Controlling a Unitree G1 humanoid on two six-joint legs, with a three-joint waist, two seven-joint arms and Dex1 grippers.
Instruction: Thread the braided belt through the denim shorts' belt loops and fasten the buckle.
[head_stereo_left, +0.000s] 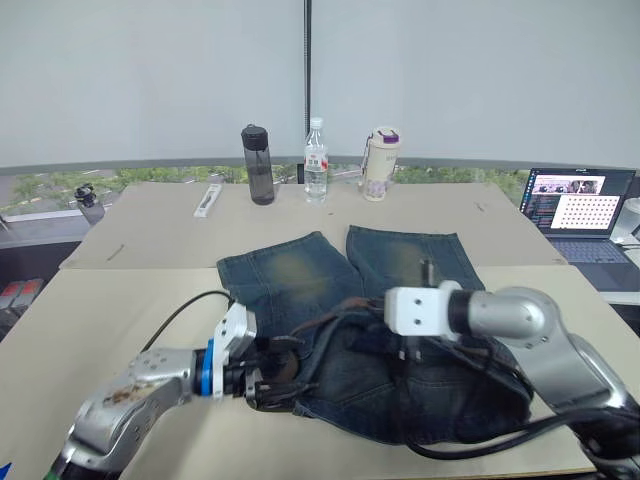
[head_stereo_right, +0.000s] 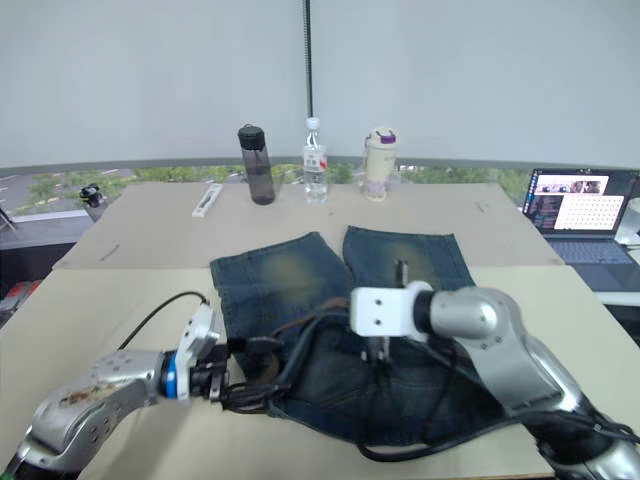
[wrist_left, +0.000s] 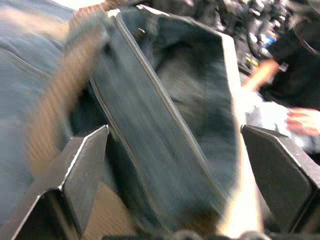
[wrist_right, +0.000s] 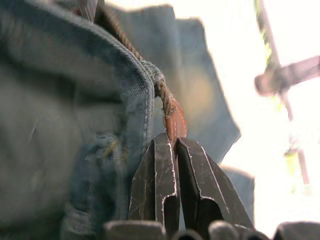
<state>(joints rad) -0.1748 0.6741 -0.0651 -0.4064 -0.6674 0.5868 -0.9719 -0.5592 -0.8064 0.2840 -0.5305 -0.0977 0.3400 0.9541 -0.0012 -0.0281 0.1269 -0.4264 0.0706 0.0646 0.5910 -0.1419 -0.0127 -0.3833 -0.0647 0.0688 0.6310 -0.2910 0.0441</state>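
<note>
The denim shorts (head_stereo_left: 300, 270) lie flat on the tan table (head_stereo_left: 100, 320), legs pointing away, waistband toward me. My left gripper (head_stereo_left: 268, 385) is at the waistband's left end; the left wrist view shows it open (wrist_left: 182, 165), with the waistband edge and the brown braided belt (wrist_left: 60, 100) between its fingers (wrist_left: 85, 165). My right gripper (wrist_right: 172, 140) is over the middle of the waistband, shut on the belt's tip (wrist_right: 174, 120), which comes out from a denim fold. The belt loops are too blurred to pick out. A grey metal bit (wrist_right: 88, 7) further along the belt is a fingertip of my left gripper.
A dark bottle (head_stereo_left: 258, 165), a clear water bottle (head_stereo_left: 316, 162) and a cream cup (head_stereo_left: 380, 164) stand along the table's far edge, with a white strip (head_stereo_left: 208, 200) to their left. An open laptop (head_stereo_left: 580, 210) sits at the right. Black cables drape over the shorts.
</note>
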